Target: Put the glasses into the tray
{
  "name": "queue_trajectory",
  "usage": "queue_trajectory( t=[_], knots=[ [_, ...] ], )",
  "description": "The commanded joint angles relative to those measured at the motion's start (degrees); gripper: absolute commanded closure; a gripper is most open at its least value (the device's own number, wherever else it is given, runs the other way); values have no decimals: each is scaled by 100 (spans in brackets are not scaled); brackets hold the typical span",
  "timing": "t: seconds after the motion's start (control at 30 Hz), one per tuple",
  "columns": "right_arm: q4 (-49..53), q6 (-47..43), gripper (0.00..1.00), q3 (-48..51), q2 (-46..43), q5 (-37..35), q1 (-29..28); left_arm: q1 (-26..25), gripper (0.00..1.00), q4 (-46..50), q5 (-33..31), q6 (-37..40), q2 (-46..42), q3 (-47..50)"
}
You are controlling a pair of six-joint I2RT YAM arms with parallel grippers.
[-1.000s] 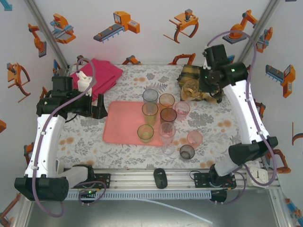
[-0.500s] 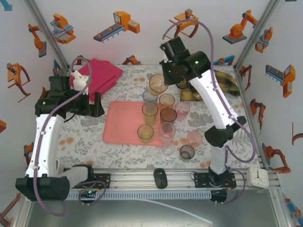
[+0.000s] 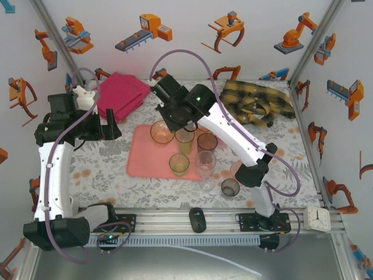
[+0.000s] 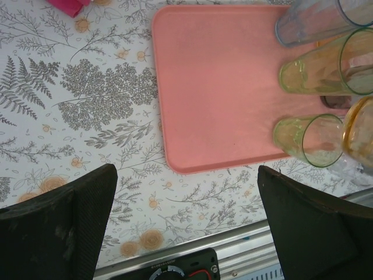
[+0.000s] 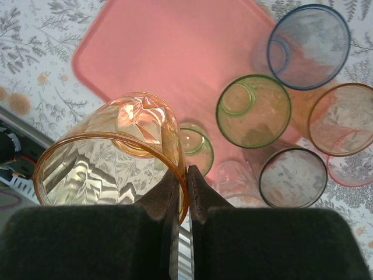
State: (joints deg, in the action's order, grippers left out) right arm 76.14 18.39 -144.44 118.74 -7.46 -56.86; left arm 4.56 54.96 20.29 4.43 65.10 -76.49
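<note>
My right gripper (image 3: 169,121) is shut on the rim of an amber glass (image 3: 161,132), pinching its wall between the fingers (image 5: 201,189). The amber glass (image 5: 111,157) hangs tilted over the back of the salmon-pink tray (image 3: 144,160). Two green glasses (image 3: 185,136) (image 3: 179,164) stand on the tray's right side. A brown one (image 3: 207,142), a clear one (image 3: 205,159) and a dark one (image 3: 230,187) stand further right. My left gripper (image 3: 113,128) is open and empty, left of the tray (image 4: 215,93), its fingers (image 4: 58,227) wide apart above the tablecloth.
A folded magenta cloth (image 3: 122,93) lies at the back left and a yellow plaid cloth (image 3: 256,99) at the back right. A black computer mouse sits on the front rail, a small white clock (image 3: 317,217) at the front right.
My right arm swung left from the plaid cloth to over the tray, carrying the amber glass. The left arm pulled back slightly to the left and stayed open.
</note>
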Motion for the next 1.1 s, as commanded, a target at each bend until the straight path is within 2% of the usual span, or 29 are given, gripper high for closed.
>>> queue_trajectory(
  t=[0.0, 0.33, 0.57, 1.07],
  knots=[
    [-93, 51, 96, 59, 160, -199, -194, 114, 1, 112, 152, -101, -110, -225],
    [-259, 109, 96, 283, 518, -354, -455, 378, 0, 253, 182, 123, -300, -261],
    [-549, 123, 95, 606, 609, -343, -502, 505, 0, 230, 225, 17, -436, -100],
    [-940, 37, 94, 900, 967, -407, -554, 576, 1, 250, 300, -26, -552, 166]
  ],
)
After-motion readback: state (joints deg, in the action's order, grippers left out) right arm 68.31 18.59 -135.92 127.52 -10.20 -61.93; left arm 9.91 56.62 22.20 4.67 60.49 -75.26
